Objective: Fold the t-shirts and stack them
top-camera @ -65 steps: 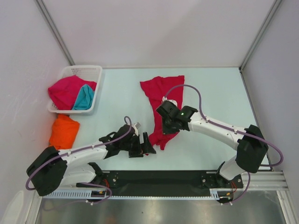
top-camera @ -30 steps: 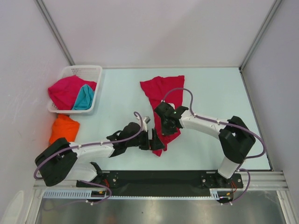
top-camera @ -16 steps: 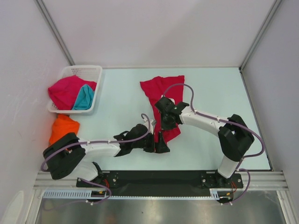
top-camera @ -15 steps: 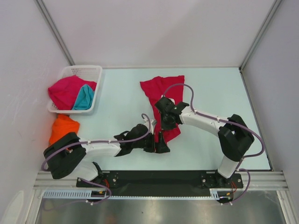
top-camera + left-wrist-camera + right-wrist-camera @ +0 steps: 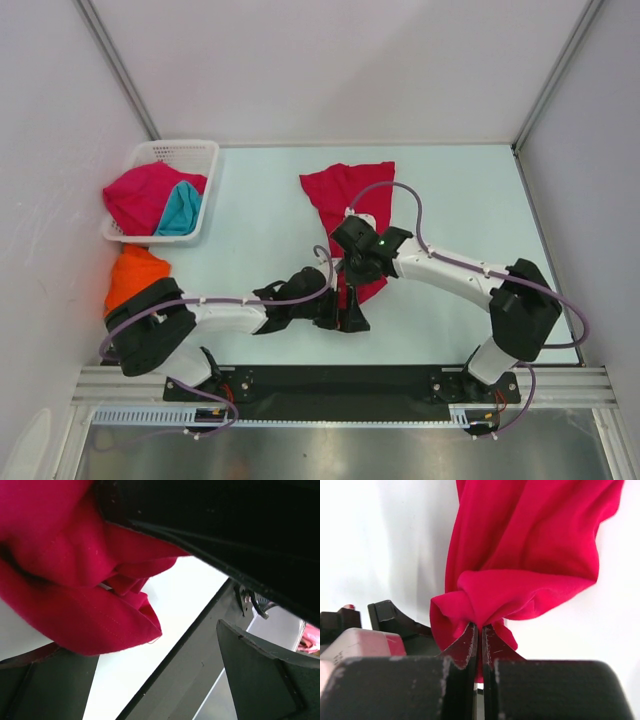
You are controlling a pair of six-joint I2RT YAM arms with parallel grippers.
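- Crimson cloth is pinched in the right gripper [image 5: 480, 630]. Its jaws are shut tight on a bunched fold of the red t-shirt [image 5: 530, 555], which hangs gathered from the tips.
- The left gripper [image 5: 349, 313] sits just beside it with its jaws spread as wide as they go and nothing in its hold. Its wrist view shows the shirt's near end lying between the fingers. The view is too close to say whether cloth touches either one.
- Seen from above, this shirt runs as a long crumpled strip from the two grippers toward the far side of the table [image 5: 470, 200], broader at the far end. It is not spread flat, and no fold shows in it.
- By the left wall, the white basket [image 5: 175, 147] holds a magenta-pink t-shirt [image 5: 140, 195] and a teal t-shirt [image 5: 182, 212]. Both are heaped loosely and unfolded.
- The orange t-shirt [image 5: 135, 278] lies folded on the table just beside the basket's near side.
- The task looks to be under way, with the orange shirt folded and set down.
- The step in hand seems to be getting a two-point hold on the red shirt so it can be pulled out flat.
- Spreading, folding and stacking are left for the other three shirts.
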